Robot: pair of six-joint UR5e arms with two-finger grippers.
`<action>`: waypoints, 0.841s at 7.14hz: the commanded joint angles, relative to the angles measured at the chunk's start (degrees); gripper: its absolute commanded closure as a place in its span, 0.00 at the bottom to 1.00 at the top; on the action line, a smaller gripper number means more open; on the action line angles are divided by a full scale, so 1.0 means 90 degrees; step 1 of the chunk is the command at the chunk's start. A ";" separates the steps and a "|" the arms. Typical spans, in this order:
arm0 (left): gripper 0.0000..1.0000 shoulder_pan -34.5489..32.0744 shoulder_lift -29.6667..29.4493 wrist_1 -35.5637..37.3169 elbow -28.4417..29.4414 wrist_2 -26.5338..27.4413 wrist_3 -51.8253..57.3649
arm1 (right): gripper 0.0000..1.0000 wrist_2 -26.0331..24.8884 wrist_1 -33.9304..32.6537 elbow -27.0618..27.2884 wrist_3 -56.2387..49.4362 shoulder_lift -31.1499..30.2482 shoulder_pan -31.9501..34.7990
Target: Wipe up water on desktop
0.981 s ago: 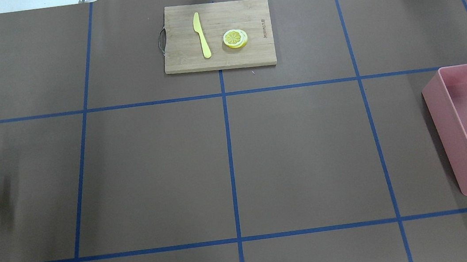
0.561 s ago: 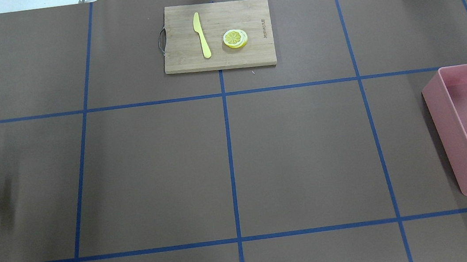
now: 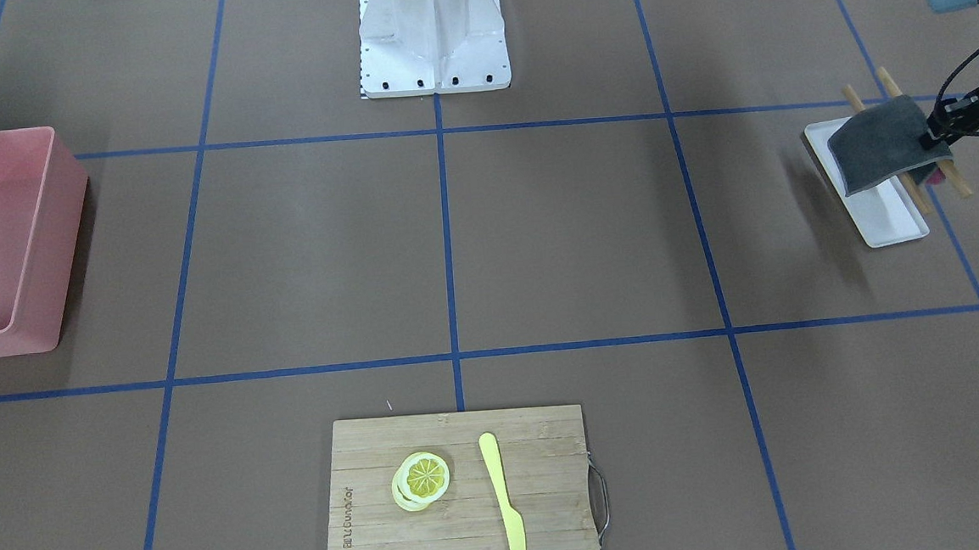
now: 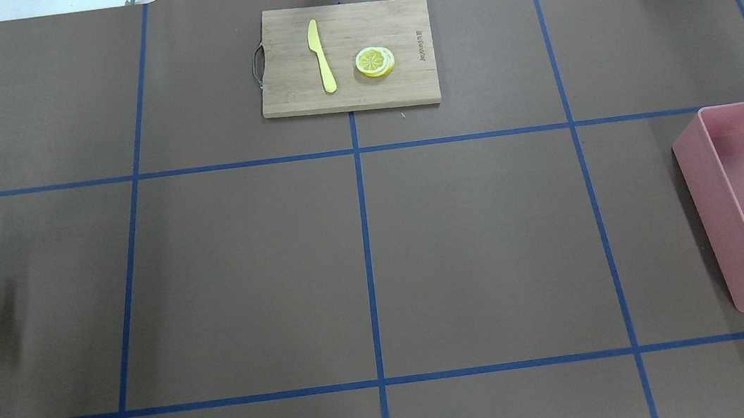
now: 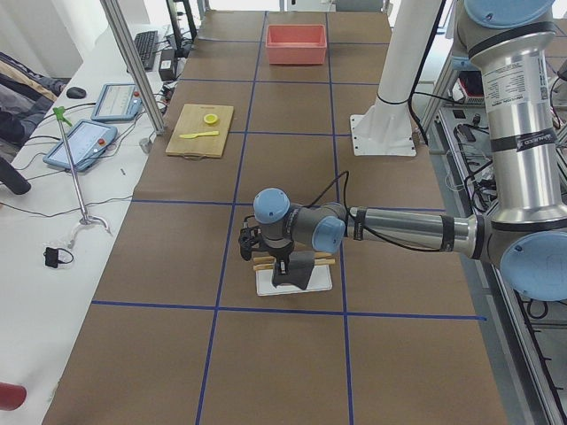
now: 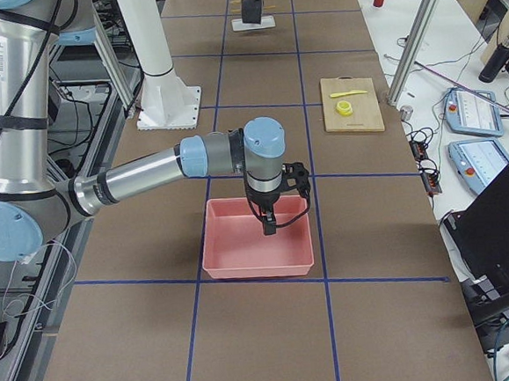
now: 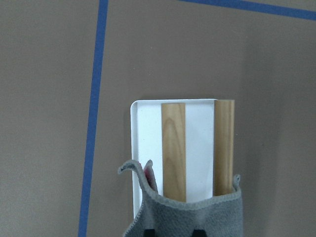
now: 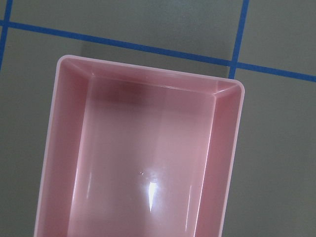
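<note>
At the robot's left end of the desktop (image 4: 246,281), the left gripper's fingers are parted at one edge of the cloth (image 3: 880,149), which hangs over the tray (image 3: 881,217) and its two sticks (image 7: 174,148); these likely keep it off the tray floor. Well apart, the right gripper (image 6: 271,227) hovers over the bin (image 6: 234,261), out of the way. Whether it is open cannot be told. No water shows.
</note>
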 commanded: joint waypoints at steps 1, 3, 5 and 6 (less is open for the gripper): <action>1.00 -0.0005 0.0049 0.0002 -0.0050 0.0003 0.0001 | 0.00 0.0001 0.0000 0.0000 0.0000 0.0000 -0.0007; 1.00 -0.0015 0.0185 0.0011 -0.0254 0.0003 0.0001 | 0.00 0.0031 0.0000 0.0000 0.0000 0.0000 0.0003; 1.00 -0.0044 0.0186 0.0041 -0.0488 -0.0016 -0.0029 | 0.00 0.0050 0.0000 -0.0010 0.0019 0.0000 -0.0007; 1.00 -0.0054 0.0176 0.0079 -0.0692 -0.0316 -0.0183 | 0.00 0.0186 0.0242 0.0010 0.0020 0.0000 -0.0007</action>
